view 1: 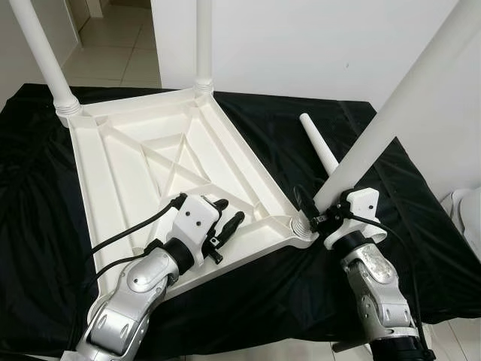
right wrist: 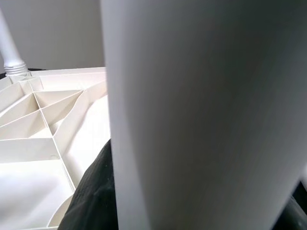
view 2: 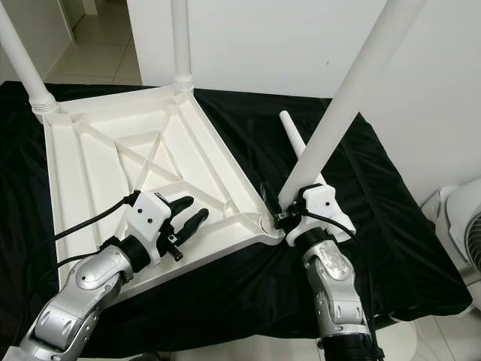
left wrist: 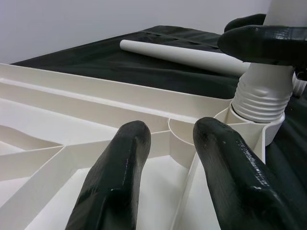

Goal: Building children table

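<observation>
Right pincer clamped on smooth white leg at ribbed tabletop corner; left pincer spread.

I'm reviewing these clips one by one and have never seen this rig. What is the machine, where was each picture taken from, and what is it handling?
It is a humanoid robot with two silver arms, each ending in two black fingers. The two wide pictures come from its head camera, looking down; the two close-ups come from cameras on its wrists. On a black cloth lies a white tabletop, upside down, ribs showing. Two legs stand in its far corners. The right gripper has its jaws shut on a third leg, whose threaded end sits at the near corner socket, tilted. The left gripper is open, over the tabletop's near edge. A fourth leg lies loose on the cloth.
</observation>
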Available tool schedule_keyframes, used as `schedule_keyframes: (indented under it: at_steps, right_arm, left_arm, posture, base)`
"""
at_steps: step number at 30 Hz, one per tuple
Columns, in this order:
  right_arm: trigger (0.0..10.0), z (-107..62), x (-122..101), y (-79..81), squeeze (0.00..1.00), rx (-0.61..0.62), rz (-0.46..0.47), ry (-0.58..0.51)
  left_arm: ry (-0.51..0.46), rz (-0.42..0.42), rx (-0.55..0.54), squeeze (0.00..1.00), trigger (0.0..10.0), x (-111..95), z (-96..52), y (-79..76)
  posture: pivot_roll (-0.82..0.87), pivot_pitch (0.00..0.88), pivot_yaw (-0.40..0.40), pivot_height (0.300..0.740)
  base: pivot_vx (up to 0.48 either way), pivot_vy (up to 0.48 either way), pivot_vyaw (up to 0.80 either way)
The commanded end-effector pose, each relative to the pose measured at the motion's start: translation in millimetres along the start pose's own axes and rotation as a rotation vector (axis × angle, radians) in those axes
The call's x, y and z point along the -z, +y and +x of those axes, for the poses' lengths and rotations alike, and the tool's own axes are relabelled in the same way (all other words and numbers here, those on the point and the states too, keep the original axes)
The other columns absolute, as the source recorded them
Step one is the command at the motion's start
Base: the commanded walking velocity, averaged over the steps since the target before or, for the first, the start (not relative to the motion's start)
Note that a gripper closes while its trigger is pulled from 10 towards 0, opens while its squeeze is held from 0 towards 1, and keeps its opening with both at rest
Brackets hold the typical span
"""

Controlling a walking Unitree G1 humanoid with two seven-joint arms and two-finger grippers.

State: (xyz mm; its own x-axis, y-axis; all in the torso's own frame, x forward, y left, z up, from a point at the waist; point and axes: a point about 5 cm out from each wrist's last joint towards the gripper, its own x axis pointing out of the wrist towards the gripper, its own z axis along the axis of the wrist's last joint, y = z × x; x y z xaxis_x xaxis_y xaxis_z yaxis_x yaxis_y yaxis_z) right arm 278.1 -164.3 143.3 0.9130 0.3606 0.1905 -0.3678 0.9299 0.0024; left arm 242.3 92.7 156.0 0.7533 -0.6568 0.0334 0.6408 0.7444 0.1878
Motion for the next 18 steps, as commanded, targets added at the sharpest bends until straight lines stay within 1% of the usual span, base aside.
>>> schedule_keyframes:
  at_steps: [1,3,4,9,18]
  right_arm:
    - [10.0,-5.0,8,-5.4,0.00,0.032,0.026,0.065]
    - [10.0,-5.0,8,-5.4,0.00,0.032,0.026,0.065]
    - [10.0,-2.7,4,-5.2,0.00,0.029,0.024,0.048]
    - [10.0,2.7,-6,-5.7,0.00,0.020,0.016,0.018]
    - [10.0,5.2,-14,-5.5,0.00,0.011,0.003,-0.004]
  left_arm:
    - [0.002,-0.003,0.055,0.00,10.0,-1,-0.2,-4.7]
    - [0.002,-0.003,0.055,0.00,10.0,-1,-0.2,-4.7]
    - [0.003,-0.005,0.056,0.00,10.0,0,-0.6,-4.9]
    - [0.001,-0.007,0.058,0.00,10.0,0,0.4,-5.3]
    - [0.001,-0.009,0.059,0.00,10.0,0,-0.1,-6.3]
  posture:
    - [0.09,0.059,-0.040,0.740]
    - [0.09,0.059,-0.040,0.740]
    - [0.09,0.056,-0.038,0.740]
    - [0.09,0.054,-0.044,0.740]
    - [0.09,0.059,-0.046,0.740]
  base:
    - [0.000,0.000,0.00]
    - [0.000,0.000,0.00]
    - [0.000,0.000,0.00]
    - [0.000,0.000,0.00]
    - [0.000,0.000,0.00]
